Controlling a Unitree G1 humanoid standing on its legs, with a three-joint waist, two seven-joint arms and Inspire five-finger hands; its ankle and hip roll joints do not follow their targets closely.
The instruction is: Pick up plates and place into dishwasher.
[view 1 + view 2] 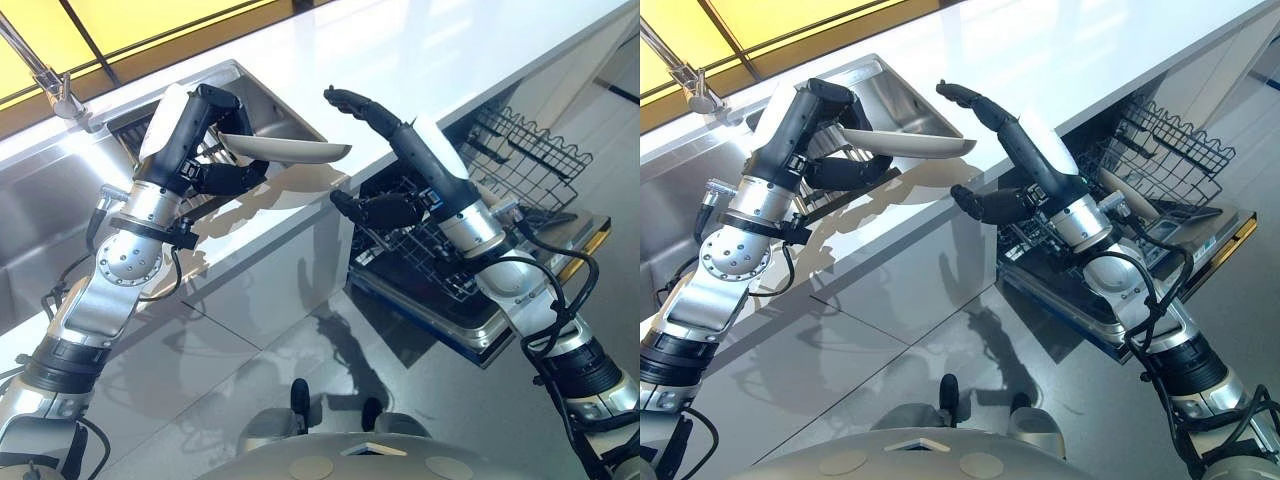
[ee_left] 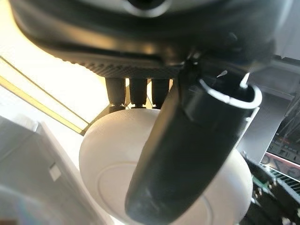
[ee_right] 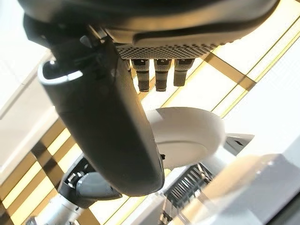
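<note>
The left hand (image 1: 205,140) sits upper left of centre in the eye views, and it has the plate (image 1: 285,151): fingers over the top, thumb curled underneath, pinching the rim. The plate juts level toward the middle of the frame, above the front edge of the white counter (image 1: 430,60), just right of the steel sink (image 1: 60,215). In the left wrist view the thumb (image 2: 187,154) lies dark across the plate's pale underside (image 2: 108,168), fingers past the far rim.

The right hand (image 1: 385,125) is up at centre frame, just beside the plate's free edge but apart from it. Its fingers reach long and only slightly bent, tips toward the plate, thumb spread wide below. Nothing in its grasp. Its wrist view shows the plate (image 3: 187,136) past the thumb (image 3: 108,122), with the left hand holding it at the lower left.

At the right of the frame the dishwasher (image 1: 470,310) stands open, its door down, its wire rack (image 1: 520,150) pulled out with a pale dish lying in it. The tap (image 1: 45,80) rises at the upper left over the sink.
</note>
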